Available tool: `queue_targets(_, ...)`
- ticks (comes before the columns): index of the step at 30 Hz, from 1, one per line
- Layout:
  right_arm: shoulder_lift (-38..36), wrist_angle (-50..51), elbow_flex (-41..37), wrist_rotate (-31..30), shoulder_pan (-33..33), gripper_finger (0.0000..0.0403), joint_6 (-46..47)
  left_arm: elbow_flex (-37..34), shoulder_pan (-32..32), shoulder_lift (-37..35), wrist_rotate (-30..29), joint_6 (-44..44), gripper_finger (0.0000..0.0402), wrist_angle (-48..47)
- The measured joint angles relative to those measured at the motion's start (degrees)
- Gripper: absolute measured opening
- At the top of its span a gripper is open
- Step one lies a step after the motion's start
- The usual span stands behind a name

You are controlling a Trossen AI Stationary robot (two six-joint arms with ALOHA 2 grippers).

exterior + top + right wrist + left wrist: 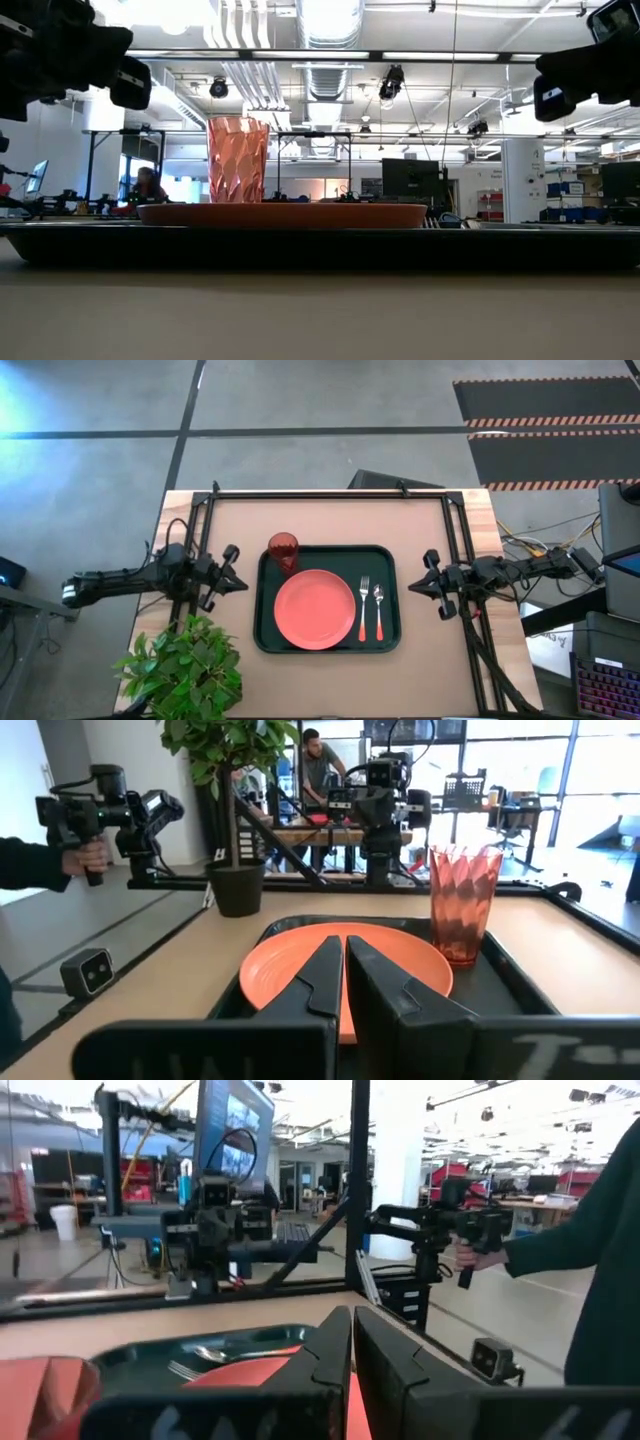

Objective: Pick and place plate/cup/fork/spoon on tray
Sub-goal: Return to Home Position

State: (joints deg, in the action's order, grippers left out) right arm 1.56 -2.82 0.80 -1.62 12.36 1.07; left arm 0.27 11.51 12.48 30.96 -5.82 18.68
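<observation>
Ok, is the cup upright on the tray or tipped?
Upright. The cup stands vertical on the tray in the low view, mouth up; the right wrist view shows it erect beside the plate.

Bare table (430, 660) flanks the tray (330, 648) — cup (283, 550) stands tall in its far-left corner, plant (185, 665) near-left.

Translucent faceted plastic cup (463, 905), matt orange plate (314, 609), smooth dark tray (268, 632), wood-look table (330, 520)
</observation>
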Motion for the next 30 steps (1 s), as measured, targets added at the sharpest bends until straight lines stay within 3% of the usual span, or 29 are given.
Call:
queue_targets(5,0.00,-0.07,0.39,0.12,0.00,0.0009,-2.46,-0.02,0.00,-0.03,0.00,1.06,0.0000,-1.37)
queue_targets(11,0.00,0.50,0.44,0.12,0.00,0.0009,-2.62,-0.02,0.02,-0.24,0.00,-5.82,0.0000,-14.06)
queue_targets(15,0.00,1.98,0.44,0.12,0.00,0.0009,-1.76,-0.02,0.07,-0.65,-0.43,-5.42,0.0000,-14.30)
queue_targets(21,0.07,3.82,0.70,0.12,-0.01,0.0009,-0.14,-0.02,0.11,1.23,-13.07,-5.50,0.0000,-15.27)
queue_targets(30,1.30,4.06,0.70,-0.36,-0.02,0.0009,-2.12,-0.02,0.11,2.00,-13.60,-1.87,0.0000,-15.17)
